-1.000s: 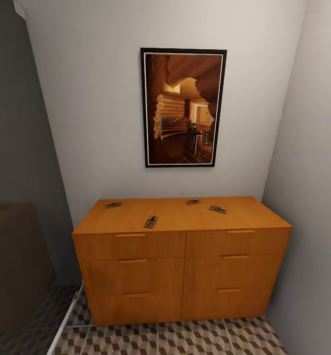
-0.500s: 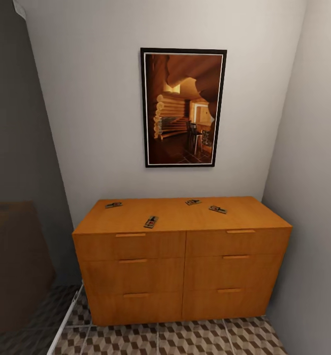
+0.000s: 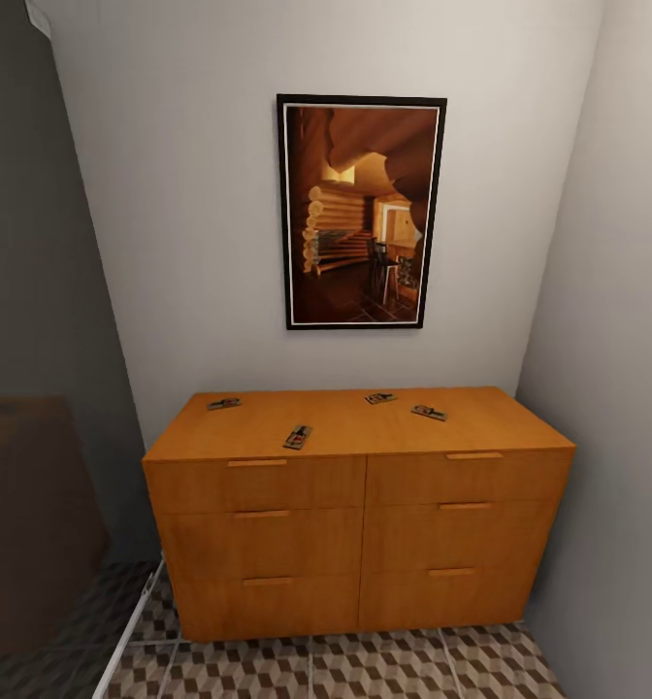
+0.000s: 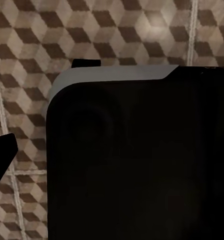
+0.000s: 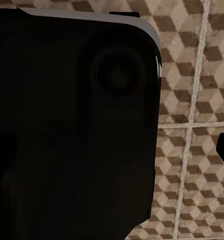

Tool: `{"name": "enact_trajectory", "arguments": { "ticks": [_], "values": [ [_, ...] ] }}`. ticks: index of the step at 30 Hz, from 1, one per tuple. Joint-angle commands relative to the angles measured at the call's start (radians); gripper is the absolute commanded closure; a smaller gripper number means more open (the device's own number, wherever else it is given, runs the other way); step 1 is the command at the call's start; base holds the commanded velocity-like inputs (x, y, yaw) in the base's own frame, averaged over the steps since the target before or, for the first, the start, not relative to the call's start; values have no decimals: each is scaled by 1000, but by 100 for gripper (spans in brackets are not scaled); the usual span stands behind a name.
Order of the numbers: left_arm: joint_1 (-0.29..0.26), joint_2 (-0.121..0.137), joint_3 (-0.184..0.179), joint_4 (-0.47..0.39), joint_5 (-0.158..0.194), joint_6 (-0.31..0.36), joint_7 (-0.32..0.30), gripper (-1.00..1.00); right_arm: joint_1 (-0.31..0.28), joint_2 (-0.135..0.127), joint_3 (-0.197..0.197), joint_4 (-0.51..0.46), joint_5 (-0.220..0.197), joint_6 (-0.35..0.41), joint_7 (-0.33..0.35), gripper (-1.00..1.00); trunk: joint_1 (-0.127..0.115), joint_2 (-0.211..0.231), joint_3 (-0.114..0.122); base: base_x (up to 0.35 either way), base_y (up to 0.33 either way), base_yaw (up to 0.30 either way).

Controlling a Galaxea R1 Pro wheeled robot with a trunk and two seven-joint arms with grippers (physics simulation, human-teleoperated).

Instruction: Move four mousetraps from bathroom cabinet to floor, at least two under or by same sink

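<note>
While four mousetraps (image 3: 298, 437) lay untouched on cabinet (image 3: 357, 515) top, far from bathroom floor (image 3: 365, 670), task stood unstarted; claw openings, holdings could not be told.

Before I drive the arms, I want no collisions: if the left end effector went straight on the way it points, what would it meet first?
Probably the robot's own dark base, which blocks most of its line; beyond lies the bathroom floor. Depth is unclear.
</note>
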Motion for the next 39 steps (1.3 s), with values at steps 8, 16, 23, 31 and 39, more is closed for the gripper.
{"name": "enact_trajectory", "arguments": {
  "ticks": [8,16,23,31,39],
  "values": [
    [0,0,0,-21,3,-1,0,-100,0,0,1,0,0,-1,0,-100,0,0,-1,23,0,0],
    [0,0,-1,-31,3,0,0,-100,0,0,1,0,1,-2,0,-100,0,0,-1,92,0,0],
    [0,0,-1,-35,2,-2,0,-100,0,0,1,0,2,-2,0,-100,0,0,-1,95,0,0],
    [0,0,-1,-41,3,-3,0,-100,0,0,-3,0,-1,-3,0,-100,0,0,-1,19,0,0],
    [0,1,-1,-172,1,12,1,-100,0,-2,0,-5,8,8,4,-100,0,0,-1,3,0,0]
  ]
}}
